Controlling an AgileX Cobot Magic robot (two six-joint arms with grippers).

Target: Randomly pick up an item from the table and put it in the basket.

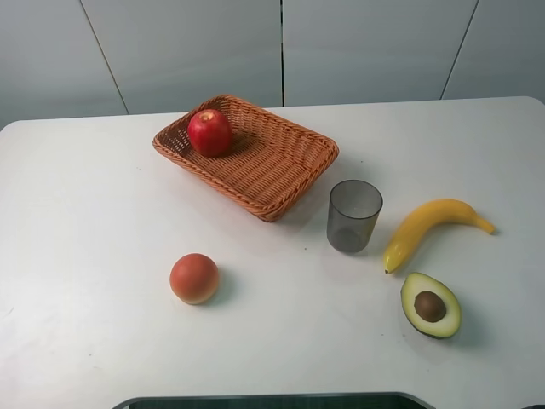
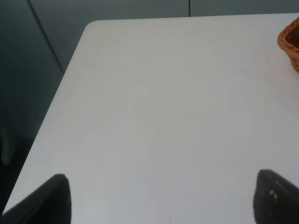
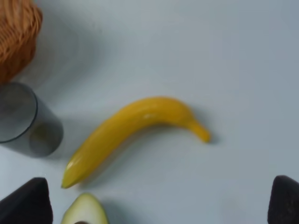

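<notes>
We see the apple [image 1: 209,132] already lying inside the basket [image 1: 289,175], at its ten o'clock corner, touching the woven wall. Both our grippers are empty, fingers spread apart: the left gripper [image 2: 161,198] over bare table [image 2: 154,116], the right gripper [image 3: 159,200] above the banana [image 3: 135,130]. We judge little risk remains; a careless reach could only knock the cup [image 1: 353,215] at the basket's five o'clock.

We hold our left gripper [image 2: 161,198] and right gripper [image 3: 159,200] above the surface, jaws spread wide, gripping nothing.
</notes>
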